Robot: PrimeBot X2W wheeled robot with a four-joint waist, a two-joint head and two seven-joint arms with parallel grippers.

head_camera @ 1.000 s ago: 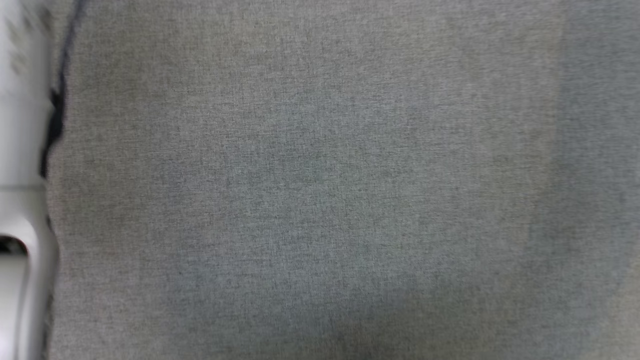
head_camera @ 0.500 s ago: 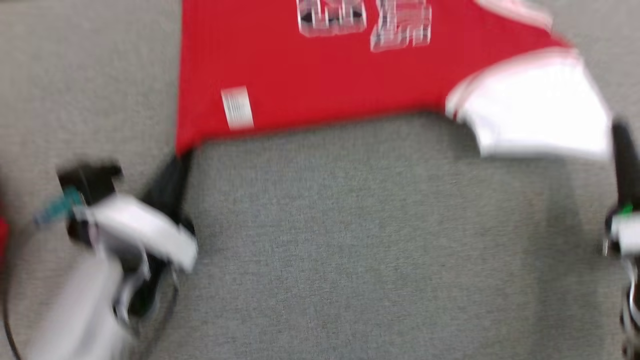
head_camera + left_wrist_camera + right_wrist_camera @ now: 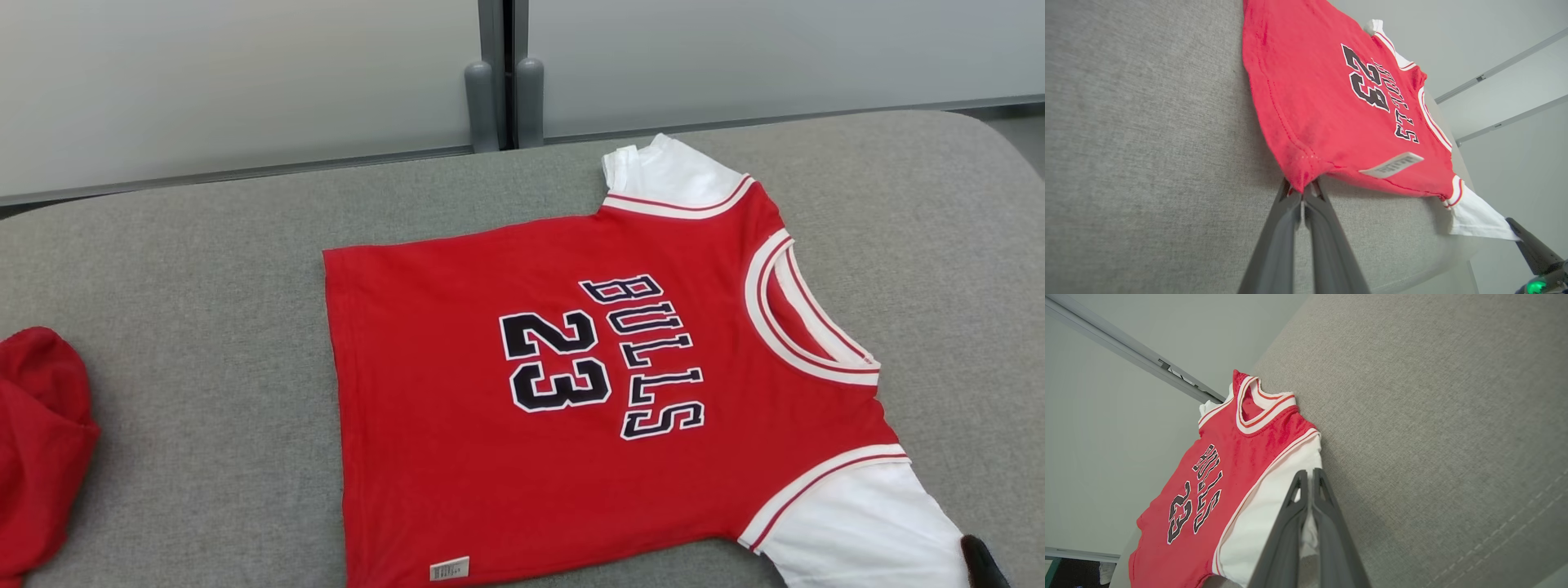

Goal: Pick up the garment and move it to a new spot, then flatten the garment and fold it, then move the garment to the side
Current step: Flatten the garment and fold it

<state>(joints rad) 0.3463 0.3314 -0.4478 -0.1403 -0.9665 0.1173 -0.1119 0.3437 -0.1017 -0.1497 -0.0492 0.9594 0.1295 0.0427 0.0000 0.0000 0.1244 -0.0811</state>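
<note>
The garment (image 3: pixel 571 392) is a red jersey with white sleeves and "BULLS 23" in black print. It lies spread flat on a grey upholstered surface (image 3: pixel 204 269), collar toward the right in the head view. In the left wrist view, my left gripper (image 3: pixel 1301 191) is shut on the jersey's (image 3: pixel 1331 94) near hem corner, beside a white label (image 3: pixel 1392 164). My right gripper (image 3: pixel 1309 475) is shut on the near white sleeve (image 3: pixel 1265 514). One of its dark fingertips (image 3: pixel 984 563) shows at the sleeve's (image 3: pixel 865 531) end in the head view.
A second bunched red cloth (image 3: pixel 37 449) lies at the left edge of the surface. Frosted wall panels with two grey posts (image 3: pixel 498 102) stand right behind the surface's far edge. The surface rounds off at the far right corner (image 3: pixel 980 139).
The head camera has swung: from bare grey fabric, through a blurred view of the jersey's near edge with both grippers, to the whole jersey now. No move of the garment can be told.
</note>
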